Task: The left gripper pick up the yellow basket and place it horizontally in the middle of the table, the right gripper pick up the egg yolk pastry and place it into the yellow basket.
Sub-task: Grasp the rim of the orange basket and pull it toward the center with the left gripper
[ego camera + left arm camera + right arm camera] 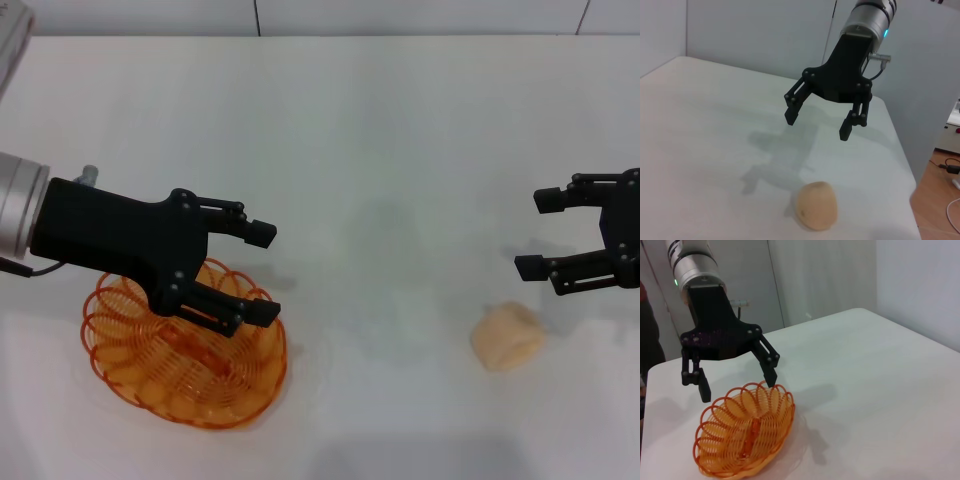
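The yellow basket [130, 378] lies on the white table [380, 150] at the front left. My left gripper [263, 272] hovers open just over the basket's far right rim, holding nothing. In the right wrist view the left gripper [738, 385] hangs open above the basket [730, 442], one finger on each side of its far rim. The egg yolk pastry [508, 337] lies on the table at the front right. My right gripper [535, 234] is open and empty, above and just behind the pastry. The left wrist view shows the right gripper [817, 127] open above the pastry [816, 205].
The table's right edge [900, 150] runs close to the pastry, with floor and cables beyond it. A wall stands behind the table's far edge [300, 36]. Bare white tabletop lies between basket and pastry.
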Motion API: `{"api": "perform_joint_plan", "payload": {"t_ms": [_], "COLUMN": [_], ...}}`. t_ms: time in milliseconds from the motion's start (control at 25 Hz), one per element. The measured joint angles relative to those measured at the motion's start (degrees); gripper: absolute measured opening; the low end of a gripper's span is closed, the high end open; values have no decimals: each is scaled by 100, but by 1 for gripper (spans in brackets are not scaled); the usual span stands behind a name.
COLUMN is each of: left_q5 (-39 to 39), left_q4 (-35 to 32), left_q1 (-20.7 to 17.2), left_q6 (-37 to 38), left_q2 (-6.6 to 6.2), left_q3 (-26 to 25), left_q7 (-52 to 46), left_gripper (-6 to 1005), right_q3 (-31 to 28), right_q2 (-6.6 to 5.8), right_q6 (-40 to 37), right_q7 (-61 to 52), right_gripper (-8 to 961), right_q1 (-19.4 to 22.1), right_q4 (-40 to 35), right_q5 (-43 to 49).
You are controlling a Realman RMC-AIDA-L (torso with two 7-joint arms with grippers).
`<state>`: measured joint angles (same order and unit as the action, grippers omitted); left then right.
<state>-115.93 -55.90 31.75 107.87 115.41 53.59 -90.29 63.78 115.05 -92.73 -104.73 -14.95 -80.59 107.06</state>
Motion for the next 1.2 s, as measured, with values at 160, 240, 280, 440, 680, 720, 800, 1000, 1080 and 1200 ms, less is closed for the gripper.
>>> {"api": "perform_joint_plan", "payload": {"t_ms": [160, 240, 280, 440, 680, 720, 800, 1000, 1080, 1200], "left_q5": [2, 3, 3, 5, 72, 82, 89, 81, 40, -109], "left_q4": [0, 0, 0, -7, -36, -37, -49, -62, -87, -258], "left_q1": [12, 20, 24, 40, 45, 42, 41, 41, 41, 47], "left_q6": [3, 5, 5, 5, 6, 5, 5, -25, -34, -39], "left_q2": [6, 7, 8, 13, 17, 17, 16, -3, -40, -99], "left_q3": [-5, -10, -10, -10, -7, -7, -7, -7, -8, -12], "left_q7": [2, 2, 2, 2, 2, 3, 2, -39, -152, -489], "left_gripper": [887, 887, 887, 887, 887, 887, 887, 888, 888, 888], "right_q3": [18, 26, 43, 152, 174, 174, 174, 171, 166, 146], "right_q2": [0, 0, 0, 0, 0, 0, 0, 0, 0, 0], "right_q6": [-19, -22, -23, -46, -51, -52, -50, -39, -25, -14], "right_q7": [0, 1, 3, 6, 8, 8, 7, 7, 7, 13], "right_gripper": [857, 857, 857, 857, 857, 857, 857, 856, 856, 856], "right_q1": [-11, -16, -26, -57, -61, -61, -61, -61, -61, -61], "right_q4": [-16, -16, -17, -23, -33, -33, -29, -15, -1, 12], "right_q5": [0, 0, 0, 1, 5, 6, 7, 8, 8, 8]}}
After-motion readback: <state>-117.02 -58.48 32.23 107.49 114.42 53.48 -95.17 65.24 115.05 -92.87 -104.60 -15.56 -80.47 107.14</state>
